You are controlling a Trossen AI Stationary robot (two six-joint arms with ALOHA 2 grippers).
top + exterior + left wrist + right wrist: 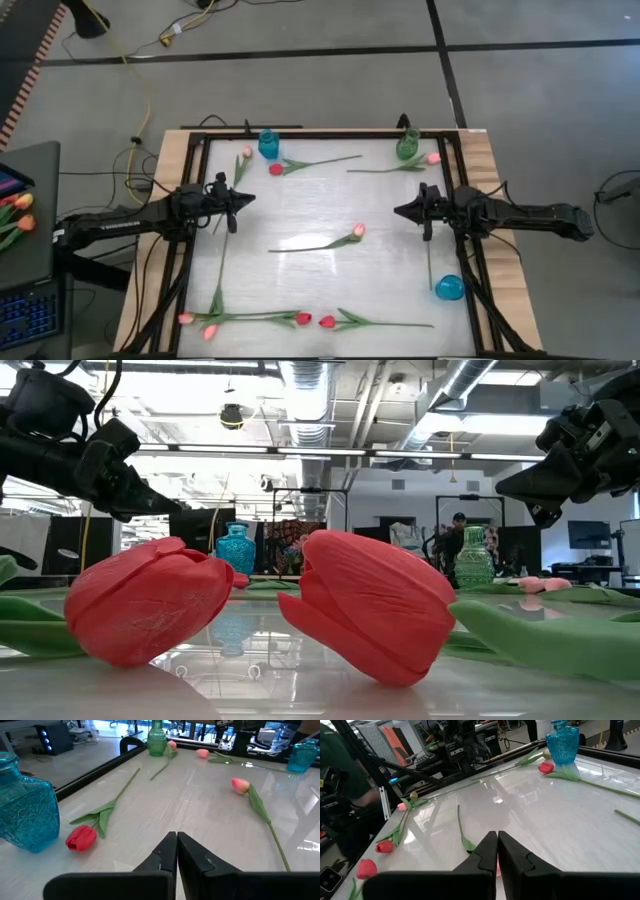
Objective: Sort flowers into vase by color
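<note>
Two red tulips [370,605] fill the low view's foreground. In the high view, flowers [355,232] lie scattered across the table [300,215], centre and edges. Left gripper [250,197], mid-left, is clenched empty; right gripper [400,211], mid-right, likewise.

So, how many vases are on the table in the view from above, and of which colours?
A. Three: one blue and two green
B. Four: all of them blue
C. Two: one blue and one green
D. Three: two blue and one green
D: the high view shows a blue vase at the far edge on the left, a green vase at the far edge on the right, and a second blue vase near the right side.
</note>
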